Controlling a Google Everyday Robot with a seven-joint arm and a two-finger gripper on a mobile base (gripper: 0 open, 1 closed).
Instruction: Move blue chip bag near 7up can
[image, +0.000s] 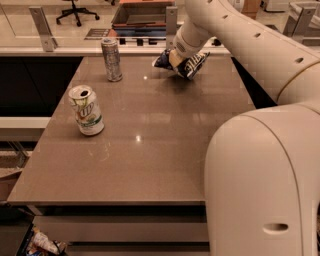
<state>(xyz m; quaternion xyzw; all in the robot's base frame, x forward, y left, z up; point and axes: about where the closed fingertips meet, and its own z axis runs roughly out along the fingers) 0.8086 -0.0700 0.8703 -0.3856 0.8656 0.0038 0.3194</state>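
Observation:
The blue chip bag (193, 65) is at the far side of the brown table (150, 150), held a little above the surface with its shadow beneath it. My gripper (175, 58) is shut on the bag's middle, and the arm reaches it from the right. The 7up can (87, 111), white with a green logo, stands upright near the table's left edge. It is well apart from the bag, to the front left of it.
A taller slim silver can (112, 60) stands at the table's far left, left of the bag. My arm's large white body (260, 185) fills the front right. A counter with railing posts (42, 30) runs behind the table.

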